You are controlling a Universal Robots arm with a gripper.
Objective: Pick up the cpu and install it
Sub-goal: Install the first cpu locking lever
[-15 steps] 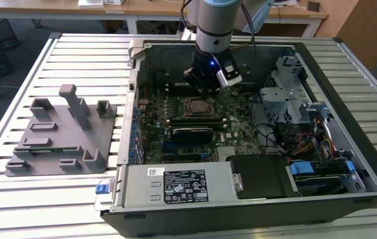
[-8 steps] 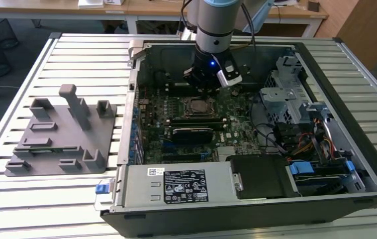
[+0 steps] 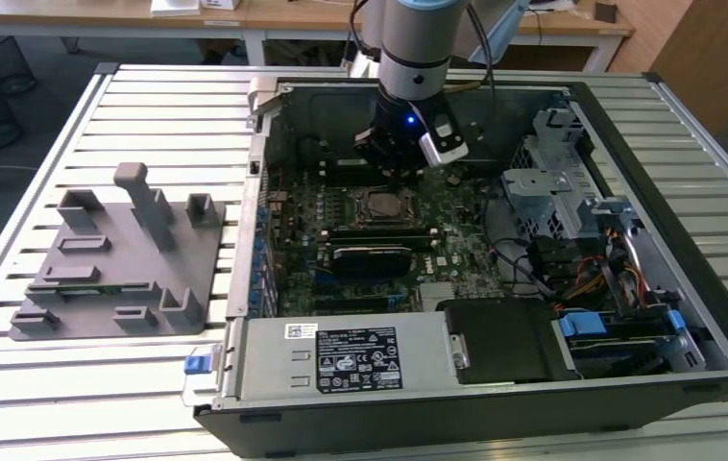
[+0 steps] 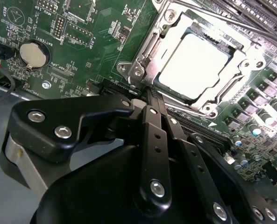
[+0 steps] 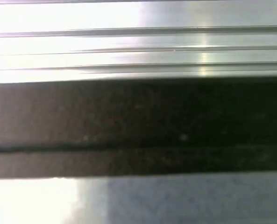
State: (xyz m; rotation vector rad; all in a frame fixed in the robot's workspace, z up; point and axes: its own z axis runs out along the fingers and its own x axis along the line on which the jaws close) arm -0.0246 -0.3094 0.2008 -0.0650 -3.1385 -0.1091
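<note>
The cpu [image 4: 194,65], a silvery-white square, lies flat inside the metal-framed socket [image 4: 133,70] on the green motherboard. In the exterior view the cpu [image 3: 383,204] sits in the middle of the open computer case, just in front of my gripper [image 3: 393,173]. The second wrist view shows my gripper [image 4: 150,93] with its black fingers drawn together, shut on nothing. Its tips hang a little above the board at the socket's edge, beside the cpu and not touching it.
Memory sticks [image 3: 371,233] lie just in front of the socket. A drive cage [image 3: 556,182] and cables fill the case toward the exterior view's right, the power supply [image 3: 338,360] the front. A grey fixture [image 3: 121,259] stands on the slatted table.
</note>
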